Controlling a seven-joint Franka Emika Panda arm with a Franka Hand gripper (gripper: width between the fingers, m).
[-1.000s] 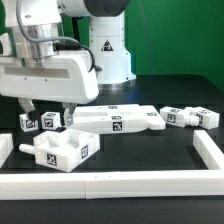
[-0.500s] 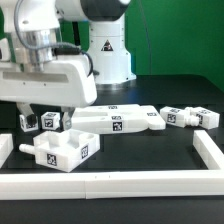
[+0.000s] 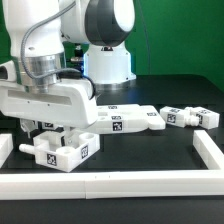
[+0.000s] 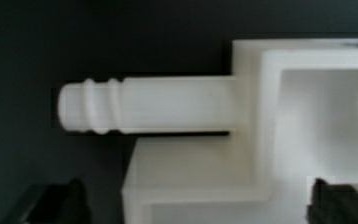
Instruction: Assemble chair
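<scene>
Fingertips (image 4: 60, 200) of the gripper (image 3: 55, 132) stand spread either side of one wall of the white plastic notched block (image 3: 65, 150). The wrist view shows a dark gap between one finger and the block, so I judge them released and not yet clamping; contact on the other side cannot be told.

The block lies on the black table (image 3: 150, 150) at the exterior view's left, just behind the plain white border rail (image 3: 120, 185). Its long axis runs across that view. A ribbed peg (image 3: 24, 146) sticks out of one end toward the exterior view's left, and the tagged faces look toward the camera.

Further toward the exterior view's right lies a flat white plastic slab (image 3: 125, 120), its length also across the view. Beyond it are short white plastic pieces (image 3: 180, 117), apart from the slab. Other small parts behind the gripper are mostly hidden.

No visible parts look joined, so the chair seems barely begun. Taking hold of this block looks like the step in hand, and all the fitting is left.
</scene>
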